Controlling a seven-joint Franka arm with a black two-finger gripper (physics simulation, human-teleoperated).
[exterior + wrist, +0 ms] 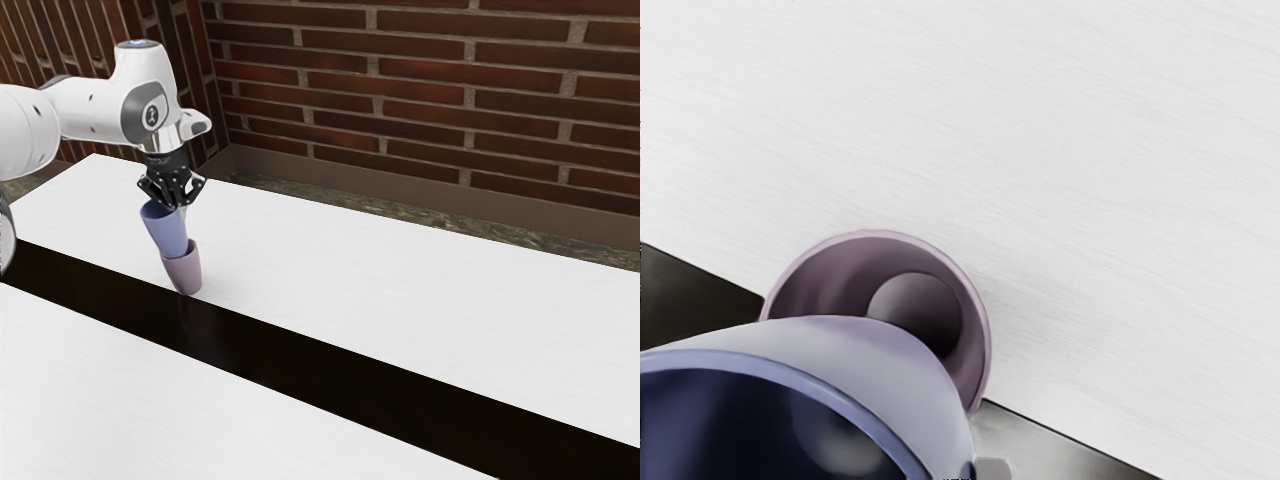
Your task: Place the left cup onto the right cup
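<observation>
My black gripper (pixel 170 202) holds a blue-lilac cup (pixel 166 229) by its rim, tilted, near the white table's (pixel 400 280) edge by the dark gap. The cup's bottom rests in or just above the mouth of a mauve cup (pixel 183 268) that stands on the table. In the wrist view the blue-lilac cup (pixel 810 390) is large and close under my hand, and the mauve cup (pixel 890 300) opens just beyond it, partly covered by it.
A dark gap (pixel 330 370) runs diagonally between the white table and a second white surface (pixel 150 410) in front. A brick wall (pixel 420 90) stands behind the table.
</observation>
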